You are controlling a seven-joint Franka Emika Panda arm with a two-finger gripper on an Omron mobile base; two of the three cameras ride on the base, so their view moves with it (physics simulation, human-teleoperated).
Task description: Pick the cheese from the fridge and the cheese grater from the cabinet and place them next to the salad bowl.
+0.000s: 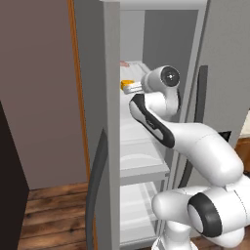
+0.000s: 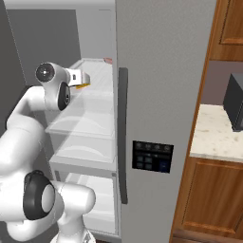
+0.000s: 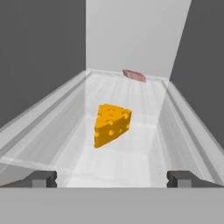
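Note:
The orange-yellow cheese (image 3: 111,124) wedge with holes lies on a white shelf inside the open fridge (image 1: 205,53). In the hand view it sits just ahead of my gripper (image 3: 112,178), centred between the two dark fingertips (image 3: 43,178), which stand wide apart with nothing between them. From the left base view a sliver of the cheese (image 1: 127,84) shows at the hand's front, and my gripper (image 1: 131,88) reaches into the upper shelf. The right base view shows the cheese (image 2: 83,86) peeking below the hand. The fridge (image 2: 161,95) door has a long dark handle (image 2: 123,135).
A small pinkish-brown item (image 3: 134,75) lies at the back of the same shelf. Shelf side walls (image 3: 43,118) flank the gripper. More white shelves (image 1: 141,166) sit below. A wooden counter with a dark appliance (image 2: 235,102) stands to the fridge's right.

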